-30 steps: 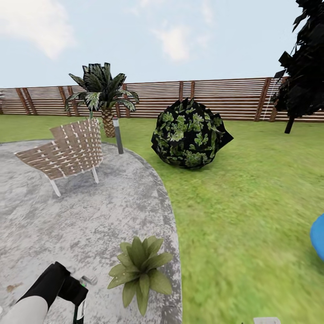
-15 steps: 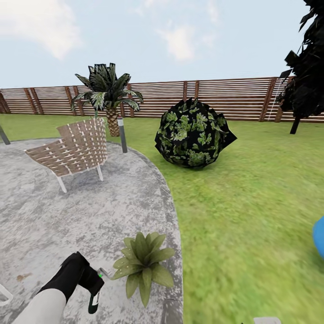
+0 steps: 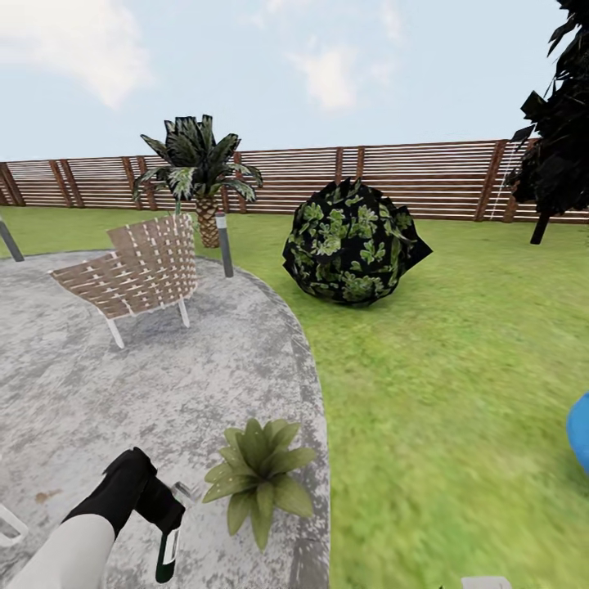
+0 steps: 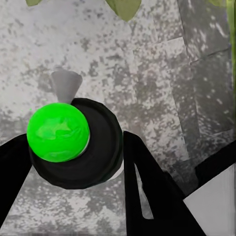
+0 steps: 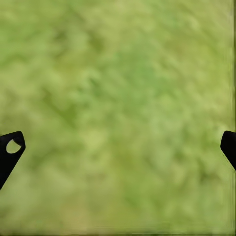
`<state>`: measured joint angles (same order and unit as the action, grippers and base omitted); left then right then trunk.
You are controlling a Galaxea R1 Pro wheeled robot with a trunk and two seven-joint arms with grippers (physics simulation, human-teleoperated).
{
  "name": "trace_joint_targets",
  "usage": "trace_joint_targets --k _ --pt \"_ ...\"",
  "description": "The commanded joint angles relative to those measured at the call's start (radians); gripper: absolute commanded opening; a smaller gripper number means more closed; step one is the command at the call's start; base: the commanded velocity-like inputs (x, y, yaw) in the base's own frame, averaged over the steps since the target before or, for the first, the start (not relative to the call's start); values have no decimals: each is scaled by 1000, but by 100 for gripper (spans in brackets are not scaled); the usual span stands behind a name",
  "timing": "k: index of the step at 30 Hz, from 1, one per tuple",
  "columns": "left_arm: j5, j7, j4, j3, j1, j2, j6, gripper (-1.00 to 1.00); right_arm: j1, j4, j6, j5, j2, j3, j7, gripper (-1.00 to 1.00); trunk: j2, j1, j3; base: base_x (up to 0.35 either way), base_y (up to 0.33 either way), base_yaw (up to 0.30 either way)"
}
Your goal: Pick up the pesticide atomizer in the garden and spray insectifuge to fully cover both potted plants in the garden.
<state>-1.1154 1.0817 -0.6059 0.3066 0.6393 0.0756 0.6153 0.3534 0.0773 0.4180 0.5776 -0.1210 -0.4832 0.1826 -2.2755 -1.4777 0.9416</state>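
In the head view my left gripper (image 3: 166, 528) is low at the left over the grey patio (image 3: 164, 384), shut on the pesticide atomizer (image 3: 168, 550), a slim dark bottle with a pale label. Its whitish spray head points toward a potted plant (image 3: 258, 478), a low green rosette just right of it at the patio's edge. In the left wrist view the atomizer (image 4: 73, 142) shows a bright green round cap and a grey nozzle between my black fingers (image 4: 147, 191), with leaf tips (image 4: 125, 6) beyond. My right gripper (image 5: 118, 147) is open over grass.
A woven chair (image 3: 135, 274) stands on the patio's far side, with a short grey post (image 3: 223, 244) and a palm (image 3: 196, 172) behind it. A big round dark bush (image 3: 352, 241) sits on the lawn. A brown slatted fence (image 3: 425, 176) closes the back. A blue object (image 3: 581, 429) pokes in at the right edge.
The view has shifted slightly, sliding the scene to the right. My left gripper with the atomizer has come up and closer to the potted plant.
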Motion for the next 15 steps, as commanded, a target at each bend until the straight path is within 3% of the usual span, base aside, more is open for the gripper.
trace_joint_targets --k 1,10,15 --pt "-6 7 -18 5 1 -2 24 -100 1 -2 3 11 -1 -6 5 100 0 0 1 -54 -246 0" --pt "-6 5 -54 3 -1 -12 44 -100 1 -1 2 10 0 -6 5 100 0 0 1 156 -174 0" --pt "-8 4 -54 1 -4 -11 44 -100 1 -1 3 10 0 -6 5 100 0 0 1 19 -8 202"
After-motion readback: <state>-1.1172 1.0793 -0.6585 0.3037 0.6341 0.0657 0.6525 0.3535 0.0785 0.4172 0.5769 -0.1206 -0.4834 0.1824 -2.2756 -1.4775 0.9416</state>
